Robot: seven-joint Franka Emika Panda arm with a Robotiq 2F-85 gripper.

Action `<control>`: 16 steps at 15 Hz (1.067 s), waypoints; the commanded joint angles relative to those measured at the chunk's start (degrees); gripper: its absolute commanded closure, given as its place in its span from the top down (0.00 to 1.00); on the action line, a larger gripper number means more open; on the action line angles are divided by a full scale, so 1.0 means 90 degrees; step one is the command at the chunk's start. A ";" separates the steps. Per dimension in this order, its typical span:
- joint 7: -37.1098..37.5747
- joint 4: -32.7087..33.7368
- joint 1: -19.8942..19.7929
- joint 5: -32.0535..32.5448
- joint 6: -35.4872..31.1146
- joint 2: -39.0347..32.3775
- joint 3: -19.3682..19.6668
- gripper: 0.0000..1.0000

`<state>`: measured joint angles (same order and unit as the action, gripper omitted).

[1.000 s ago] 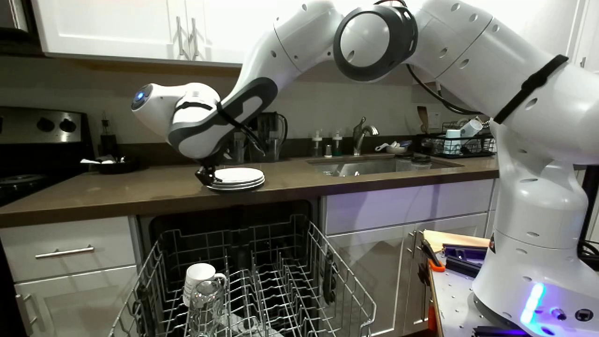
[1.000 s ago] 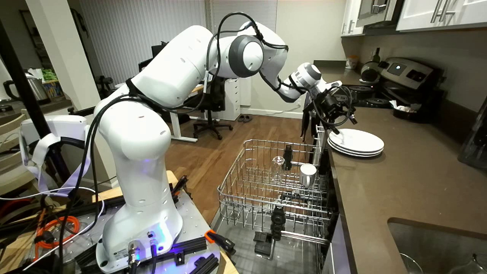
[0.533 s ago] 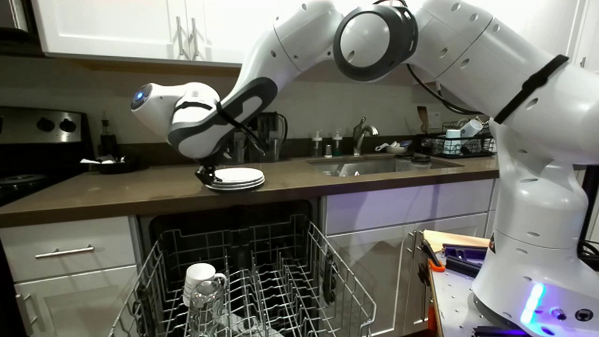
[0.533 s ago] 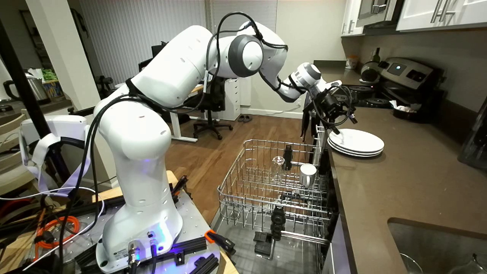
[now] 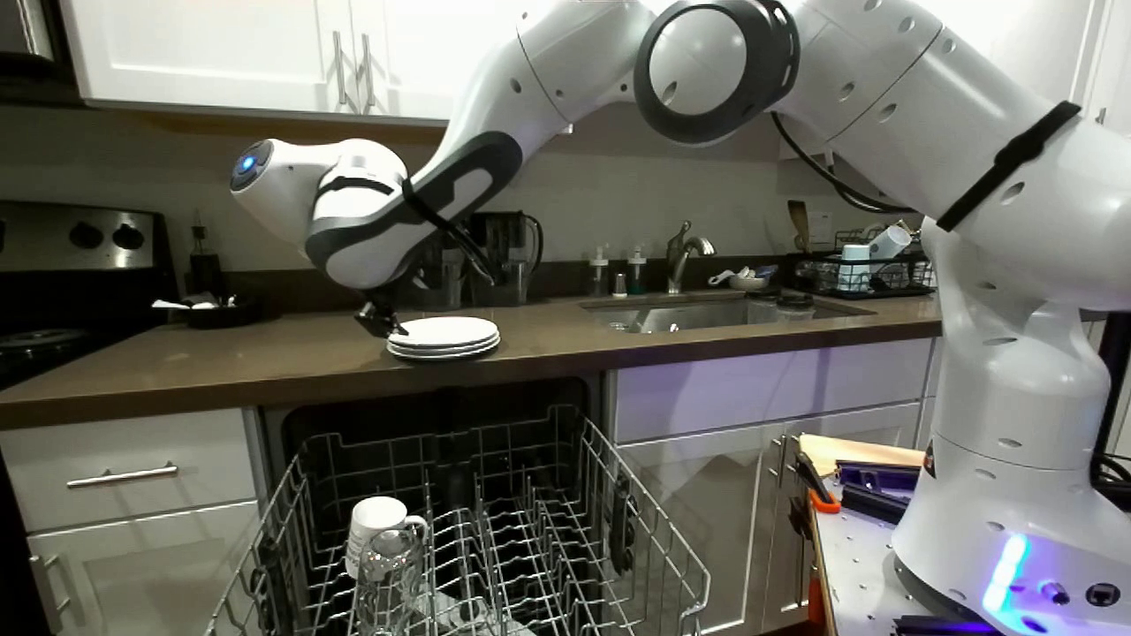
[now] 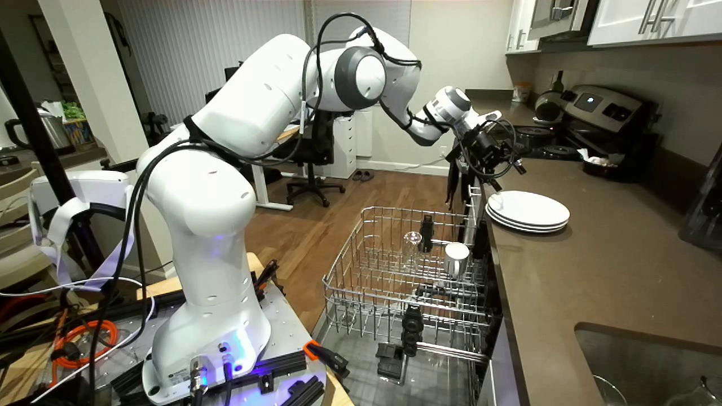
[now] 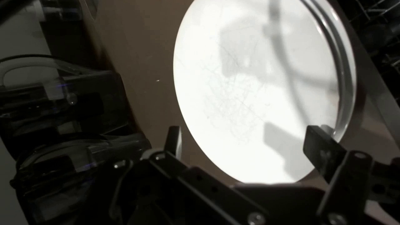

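A stack of white plates lies on the brown countertop near its front edge. My gripper stands open over the edge of that stack, with nothing held between its fingers. In the wrist view one finger overlaps the plates' rim, while the opposite one shows against the bare counter. Shadows of the gripper and a cable fall on the top plate. An exterior view puts the fingertips just above the rim; whether they touch it I cannot tell.
Below the counter, the pulled-out dishwasher rack holds a white mug and a clear glass. Dark pitchers stand behind the plates. A sink and a filled dish rack lie further along; the stove is on the other side of the plates, away from the sink.
In the last half second the arm and gripper have risen a little and shifted slightly away from the middle of the plates. The plates, mug and glass have not moved.
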<state>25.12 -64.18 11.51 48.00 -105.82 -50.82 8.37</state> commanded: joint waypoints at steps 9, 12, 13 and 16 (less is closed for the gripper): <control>0.0132 -0.0472 0.0163 -0.0051 0.0059 0.0162 -0.0053 1.00; 0.0146 -0.0512 0.0165 -0.0031 0.0048 0.0146 -0.0044 1.00; 0.0151 -0.0511 0.0164 -0.0018 0.0041 0.0131 -0.0036 1.00; 0.0146 -0.0518 0.0156 -0.0010 0.0030 0.0104 -0.0031 0.70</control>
<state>25.49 -67.66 12.89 47.90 -105.73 -50.61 8.15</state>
